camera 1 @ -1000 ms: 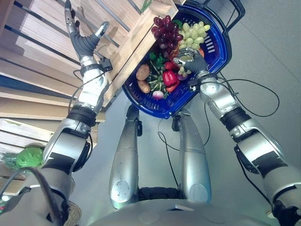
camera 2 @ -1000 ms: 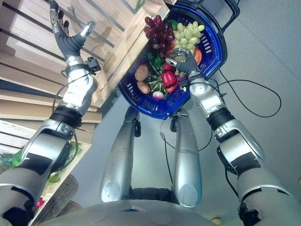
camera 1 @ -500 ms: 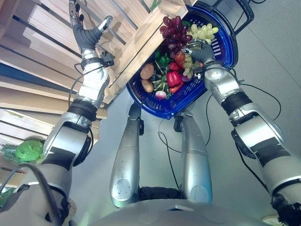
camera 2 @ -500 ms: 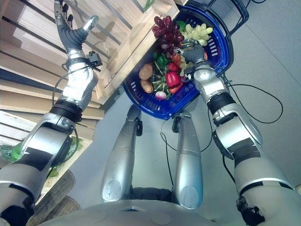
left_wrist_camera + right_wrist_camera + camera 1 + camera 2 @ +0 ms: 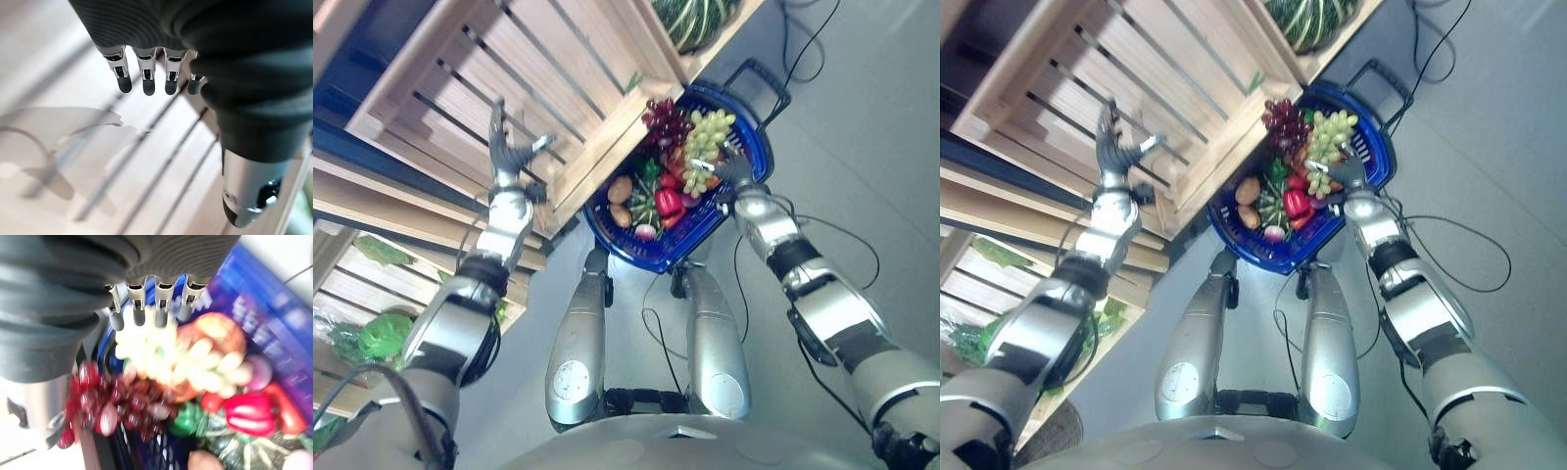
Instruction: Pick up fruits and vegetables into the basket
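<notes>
Blue plastic basket (image 5: pixel 646 257) is sitting right under my right hand (image 5: pixel 732 172), already loaded: green grapes (image 5: pixel 702 145) directly below my fingertips (image 5: pixel 138 317), dark red grapes (image 5: pixel 664 117) just past them on the thumb side, a red pepper (image 5: pixel 667 202) and 2 potatoes (image 5: pixel 620 191) further away from my wrist. My right fingers hang fairly straight and relaxed over the green bunch, not wrapped around anything that I can make out, so I'd call that hand loose and empty above the pile.

My left hand (image 5: pixel 507 152) is up against the slatted wooden crate (image 5: pixel 558 88), fingers spread and straight, nothing in it. In the left wrist view I only get bare slats beyond my fingertips (image 5: pixel 146 88).

My read: the drop is done and the job now is a clean exit. I'd lift the right hand straight up off the grapes before swinging away, so a finger doesn't snag a stem and drag the bunch over the rim. The basket looks pretty full on that side, so anything else should go toward the potato end. For the next pick, there's a striped green squash (image 5: pixel 693 18) in the crate beyond the basket.
</notes>
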You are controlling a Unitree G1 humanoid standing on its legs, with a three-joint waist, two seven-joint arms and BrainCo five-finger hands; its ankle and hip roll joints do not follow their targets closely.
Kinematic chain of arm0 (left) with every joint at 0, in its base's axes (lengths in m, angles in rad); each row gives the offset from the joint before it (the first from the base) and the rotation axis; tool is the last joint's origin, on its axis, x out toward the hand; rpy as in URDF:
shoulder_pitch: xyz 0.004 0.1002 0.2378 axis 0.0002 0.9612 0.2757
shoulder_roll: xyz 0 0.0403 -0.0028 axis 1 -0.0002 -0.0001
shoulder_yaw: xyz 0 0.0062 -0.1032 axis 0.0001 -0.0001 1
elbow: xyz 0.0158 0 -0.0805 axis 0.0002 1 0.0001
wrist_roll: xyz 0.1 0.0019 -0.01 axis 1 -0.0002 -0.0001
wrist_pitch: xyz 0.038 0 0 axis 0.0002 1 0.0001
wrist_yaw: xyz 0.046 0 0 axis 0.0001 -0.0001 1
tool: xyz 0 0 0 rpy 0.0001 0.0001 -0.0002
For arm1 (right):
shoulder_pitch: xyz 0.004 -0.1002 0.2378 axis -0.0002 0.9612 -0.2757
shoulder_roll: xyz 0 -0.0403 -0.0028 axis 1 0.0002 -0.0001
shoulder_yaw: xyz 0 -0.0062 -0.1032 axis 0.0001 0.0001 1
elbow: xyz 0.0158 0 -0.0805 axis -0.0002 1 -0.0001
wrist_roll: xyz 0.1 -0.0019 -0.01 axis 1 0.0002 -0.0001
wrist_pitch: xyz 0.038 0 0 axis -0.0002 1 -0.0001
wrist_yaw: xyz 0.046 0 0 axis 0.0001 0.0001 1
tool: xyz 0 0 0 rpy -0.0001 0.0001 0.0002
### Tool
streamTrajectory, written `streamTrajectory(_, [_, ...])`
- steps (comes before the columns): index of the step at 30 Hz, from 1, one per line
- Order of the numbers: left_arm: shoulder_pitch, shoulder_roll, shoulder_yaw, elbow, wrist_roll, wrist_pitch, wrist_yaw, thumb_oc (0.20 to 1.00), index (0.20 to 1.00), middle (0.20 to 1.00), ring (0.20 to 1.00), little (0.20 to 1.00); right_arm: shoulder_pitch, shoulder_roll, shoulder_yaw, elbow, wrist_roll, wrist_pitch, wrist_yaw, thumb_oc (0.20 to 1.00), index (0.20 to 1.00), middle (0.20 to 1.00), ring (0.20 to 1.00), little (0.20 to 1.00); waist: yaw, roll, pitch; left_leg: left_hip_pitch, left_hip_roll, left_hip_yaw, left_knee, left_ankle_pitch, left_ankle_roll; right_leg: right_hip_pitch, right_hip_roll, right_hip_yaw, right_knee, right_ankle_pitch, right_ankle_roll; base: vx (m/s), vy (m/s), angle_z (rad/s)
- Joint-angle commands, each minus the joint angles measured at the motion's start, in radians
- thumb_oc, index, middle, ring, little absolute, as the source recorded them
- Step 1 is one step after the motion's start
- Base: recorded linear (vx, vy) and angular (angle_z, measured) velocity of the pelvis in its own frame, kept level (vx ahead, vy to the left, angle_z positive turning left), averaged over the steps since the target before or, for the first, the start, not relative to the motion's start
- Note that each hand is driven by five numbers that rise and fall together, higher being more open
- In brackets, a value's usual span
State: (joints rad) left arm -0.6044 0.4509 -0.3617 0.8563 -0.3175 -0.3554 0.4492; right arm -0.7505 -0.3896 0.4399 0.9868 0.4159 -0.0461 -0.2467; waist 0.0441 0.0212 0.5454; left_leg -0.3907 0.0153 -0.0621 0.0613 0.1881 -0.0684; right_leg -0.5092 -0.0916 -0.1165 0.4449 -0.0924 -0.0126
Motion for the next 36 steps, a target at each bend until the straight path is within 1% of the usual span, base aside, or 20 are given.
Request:
streamTrajectory(1, [0.043,-0.035,-0.016,0.065,0.077,-0.022,-0.047,1.000,1.000,1.000,1.000,1.000,0.079,-0.038,-0.034,0.006,-0.017,-0.066,-0.036,1.000,1.000,1.000,1.000,1.000,-0.020,0.014,-0.069,0.055,-0.070,0.023,0.083,-0.145,0.020,0.136,0.002,0.011,-0.245,0.118,0.101,0.04,-0.016,0.05])
streamTrajectory(2, [0.046,-0.035,-0.017,0.066,0.078,-0.021,-0.049,1.000,1.000,1.000,1.000,1.000,0.082,-0.038,-0.035,0.006,-0.017,-0.066,-0.037,1.000,1.000,1.000,1.000,1.000,-0.020,0.014,-0.071,0.056,-0.070,0.023,0.081,-0.145,0.020,0.138,0.002,0.011,-0.247,0.118,0.102,0.08,-0.015,0.14])
streamTrajectory(3, [0.112,-0.046,-0.022,0.085,0.093,-0.011,-0.071,1.000,1.000,1.000,1.000,1.000,0.156,-0.034,-0.063,0.019,-0.025,-0.077,-0.033,1.000,1.000,1.000,1.000,1.000,-0.022,0.010,-0.106,0.100,-0.068,0.023,0.055,-0.147,0.022,0.188,-0.005,0.012,-0.280,0.125,0.105,0.12,-0.021,0.14])
streamTrajectory(4, [0.138,-0.048,-0.021,0.091,0.106,-0.006,-0.076,1.000,1.000,1.000,1.000,1.000,0.186,-0.034,-0.076,0.027,-0.026,-0.085,-0.031,1.000,1.000,1.000,1.000,1.000,-0.023,0.009,-0.122,0.116,-0.067,0.023,0.045,-0.148,0.022,0.208,-0.007,0.012,-0.294,0.128,0.106,0.23,-0.032,0.05])
streamTrajectory(6, [0.245,-0.060,0.001,0.121,0.116,0.017,-0.117,1.000,1.000,1.000,1.000,1.000,0.316,-0.040,-0.136,0.061,-0.050,-0.118,0.004,1.000,1.000,1.000,1.000,1.000,-0.023,0.003,-0.188,0.195,-0.061,0.025,0.001,-0.152,0.024,0.302,-0.009,0.015,-0.354,0.137,0.112,0.29,-0.047,-0.07])
streamTrajectory(7, [0.308,-0.067,0.032,0.152,0.142,0.023,-0.164,1.000,1.000,1.000,1.000,1.000,0.392,-0.039,-0.176,0.090,-0.088,-0.139,0.034,1.000,1.000,1.000,1.000,1.000,-0.020,0.001,-0.236,0.245,-0.057,0.030,-0.024,-0.156,0.025,0.360,-0.007,0.016,-0.389,0.141,0.115,0.25,-0.050,-0.06])
streamTrajectory(8, [0.317,-0.068,0.035,0.155,0.147,0.025,-0.171,1.000,1.000,1.000,1.000,1.000,0.402,-0.039,-0.181,0.094,-0.093,-0.141,0.034,1.000,1.000,1.000,1.000,1.000,-0.020,0.001,-0.241,0.254,-0.057,0.031,-0.029,-0.156,0.025,0.369,-0.006,0.016,-0.394,0.141,0.116,0.24,-0.043,-0.12])
streamTrajectory(9, [0.345,-0.067,0.044,0.173,0.156,0.020,-0.191,1.000,1.000,1.000,1.000,1.000,0.437,-0.036,-0.191,0.107,-0.106,-0.151,0.041,1.000,1.000,1.000,1.000,1.000,-0.019,-0.001,-0.261,0.274,-0.055,0.034,-0.035,-0.159,0.027,0.391,-0.005,0.019,-0.405,0.143,0.117,0.15,-0.033,-0.05])
streamTrajectory(11, [0.394,-0.068,0.066,0.208,0.175,0.024,-0.239,1.000,1.000,1.000,1.000,1.000,0.488,-0.024,-0.213,0.136,-0.130,-0.153,0.056,1.000,1.000,1.000,1.000,1.000,-0.019,-0.003,-0.307,0.314,-0.049,0.035,-0.050,-0.164,0.029,0.430,-0.001,0.023,-0.423,0.145,0.119,0.24,-0.038,0.09])
streamTrajectory(14, [0.460,-0.073,0.102,0.246,0.213,0.037,-0.315,1.000,1.000,1.000,1.000,1.000,0.550,0.007,-0.239,0.176,-0.171,-0.134,0.067,1.000,1.000,1.000,1.000,1.000,-0.019,-0.005,-0.374,0.371,-0.038,0.042,-0.075,-0.171,0.031,0.480,0.002,0.027,-0.444,0.143,0.123,0.23,-0.024,0.10])
streamTrajectory(15, [0.473,-0.075,0.105,0.256,0.221,0.038,-0.326,1.000,1.000,1.000,1.000,1.000,0.563,0.014,-0.244,0.184,-0.180,-0.130,0.070,1.000,1.000,1.000,1.000,1.000,-0.019,-0.006,-0.387,0.381,-0.036,0.044,-0.078,-0.172,0.031,0.490,0.002,0.029,-0.448,0.143,0.124,0.20,-0.016,0.06])
streamTrajectory(17, [0.504,-0.081,0.113,0.298,0.233,0.048,-0.394,1.000,1.000,1.000,1.000,1.000,0.594,0.031,-0.255,0.217,-0.217,-0.094,0.096,1.000,1.000,1.000,1.000,1.000,-0.021,-0.007,-0.422,0.420,-0.026,0.053,-0.100,-0.177,0.029,0.525,0.004,0.032,-0.464,0.140,0.127,0.18,-0.011,0.02])
streamTrajectory(19, [0.520,-0.086,0.115,0.322,0.227,0.061,-0.451,1.000,1.000,1.000,1.000,1.000,0.608,0.042,-0.260,0.244,-0.237,-0.063,0.116,1.000,1.000,1.000,1.000,1.000,-0.024,-0.006,-0.435,0.442,-0.020,0.058,-0.110,-0.182,0.027,0.545,0.005,0.035,-0.468,0.134,0.129,0.11,-0.001,-0.04])
streamTrajectory(22, [0.538,-0.096,0.120,0.346,0.214,0.070,-0.490,1.000,1.000,1.000,1.000,1.000,0.626,0.054,-0.262,0.277,-0.261,-0.026,0.136,1.000,1.000,1.000,1.000,1.000,-0.027,-0.005,-0.445,0.459,-0.013,0.064,-0.113,-0.188,0.027,0.560,0.004,0.039,-0.467,0.124,0.128,0.05,0.005,-0.07])
streamTrajectory(26, [0.557,-0.116,0.141,0.378,0.178,0.128,-0.572,1.000,1.000,1.000,1.000,1.000,0.659,0.076,-0.263,0.335,-0.298,0.023,0.172,1.000,1.000,1.000,1.000,1.000,-0.034,-0.006,-0.452,0.479,-0.006,0.066,-0.106,-0.203,0.030,0.581,0.008,0.050,-0.459,0.106,0.120,0.05,-0.005,-0.04])
streamTrajectory(30, [0.569,-0.122,0.152,0.398,0.204,0.151,-0.598,1.000,1.000,1.000,1.000,1.000,0.682,0.081,-0.263,0.357,-0.318,0.058,0.198,1.000,1.000,1.000,1.000,1.000,-0.041,-0.007,-0.453,0.492,-0.004,0.066,-0.103,-0.210,0.030,0.595,0.009,0.057,-0.459,0.100,0.117,0.03,-0.007,-0.06])
streamTrajectory(36, [0.571,-0.122,0.143,0.404,0.173,0.172,-0.611,1.000,1.000,1.000,1.000,1.000,0.690,0.076,-0.272,0.368,-0.325,0.064,0.218,1.000,1.000,1.000,1.000,1.000,-0.051,-0.003,-0.452,0.502,0.004,0.073,-0.114,-0.212,0.027,0.601,0.006,0.066,-0.475,0.106,0.120,0.00,0.003,-0.03])
